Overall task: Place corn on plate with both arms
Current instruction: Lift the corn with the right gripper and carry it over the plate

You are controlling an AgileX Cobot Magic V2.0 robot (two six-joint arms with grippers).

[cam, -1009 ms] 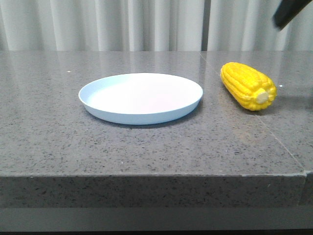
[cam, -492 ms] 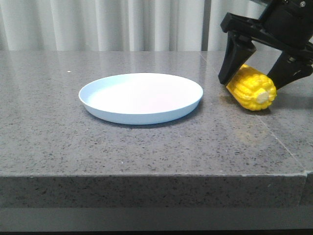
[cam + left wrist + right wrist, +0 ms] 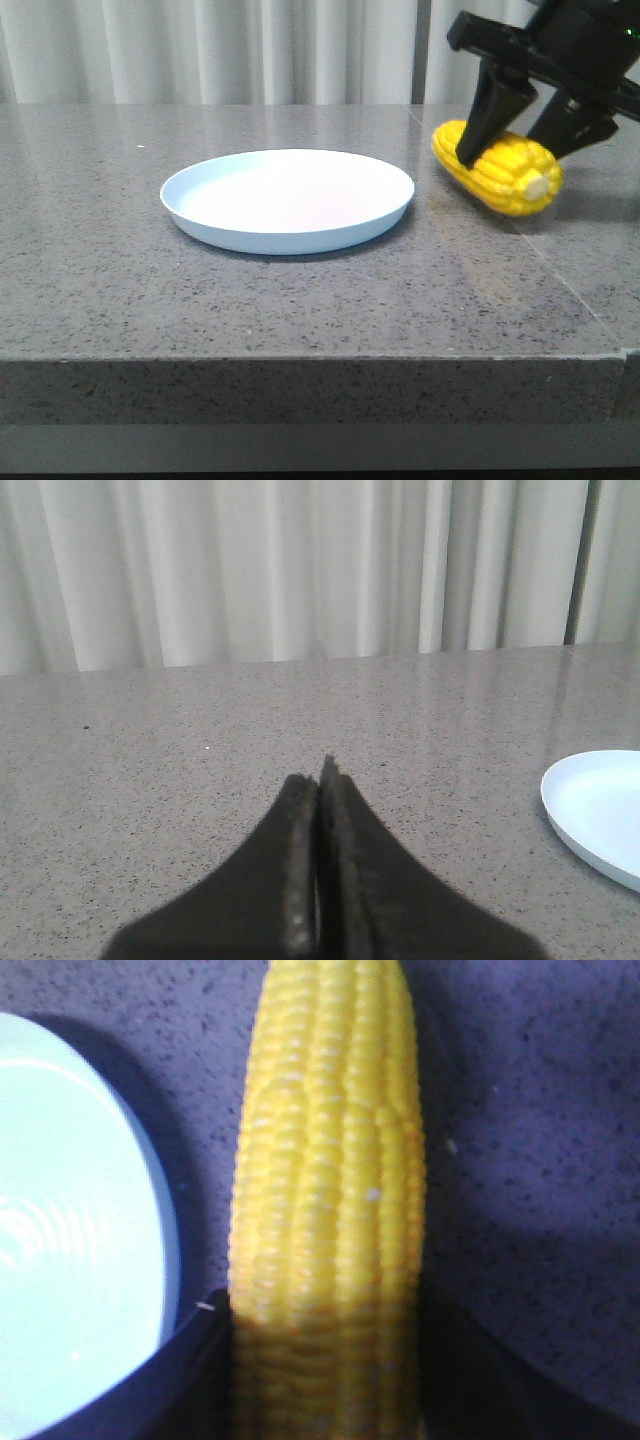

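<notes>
- Front view: the counter [image 3: 300,310], a grey speckled stone slab with a thick front edge, fills most of the frame, with pale pleated curtains [image 3: 250,50] hanging behind it.
- The plate [image 3: 288,199], round, shallow and pale blue-white, sits flat on the counter a little left of centre; nothing lies in it.
- The right pincer [image 3: 515,150], black and blocky, reaches down from the upper right corner, its two fingers [image 3: 490,115] straddling the corn [image 3: 497,172] across its middle and pressed to its sides, so it is closed around the cob.
- The corn is bright yellow, lying to the right of the plate and near its rim without touching it; its pale stub end points toward the camera and to the right. Whether it rests on the counter or is just clear of it cannot be told.
- Right wrist view: the corn [image 3: 330,1200] runs lengthwise between the dark finger bases, with the plate's rim [image 3: 160,1210] just beside it.
- Left wrist view: the left pincer [image 3: 318,810] has its two dark fingers pressed together with nothing between them, low over bare counter [image 3: 200,740]; an edge of the plate [image 3: 600,810] shows well apart from it.
</notes>
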